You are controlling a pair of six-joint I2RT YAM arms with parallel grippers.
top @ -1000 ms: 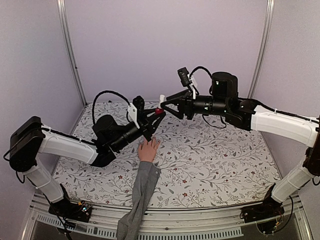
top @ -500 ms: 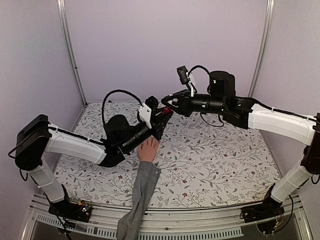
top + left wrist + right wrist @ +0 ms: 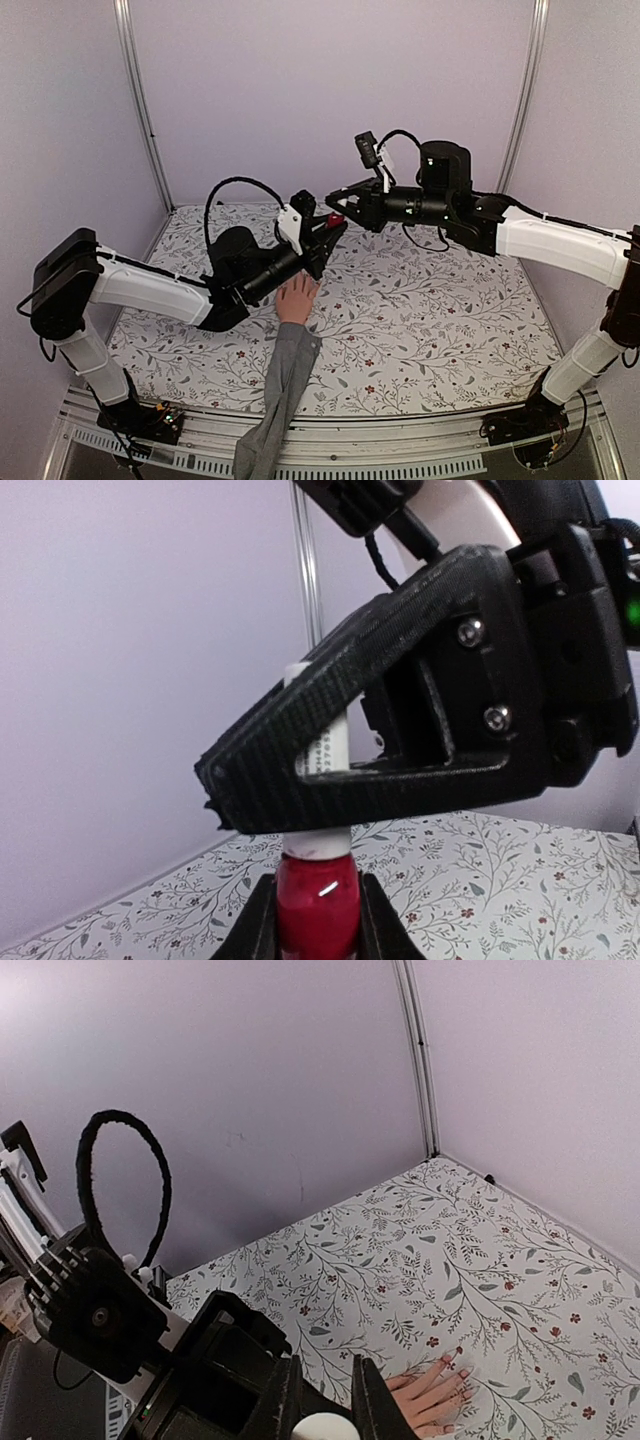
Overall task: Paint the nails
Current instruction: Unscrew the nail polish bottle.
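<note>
The peach mannequin hand (image 3: 297, 298) with a grey sleeve lies palm down on the floral table; its nails (image 3: 452, 1363) show small and pale in the right wrist view. My left gripper (image 3: 331, 224) is shut on a small red polish bottle (image 3: 316, 905), held in the air above the hand. My right gripper (image 3: 337, 203) is shut on the bottle's white cap (image 3: 322, 765); the cap (image 3: 325, 1428) sits between its fingers in the right wrist view. The brush is hidden.
The floral tablecloth (image 3: 420, 310) covers the table. Purple walls stand behind and on both sides, with metal corner posts (image 3: 140, 100). The grey sleeve (image 3: 280, 390) runs down to the table's near edge.
Both grippers moved a little during the last second; the right gripper closed in over the bottle top. In the last half second little moved.
</note>
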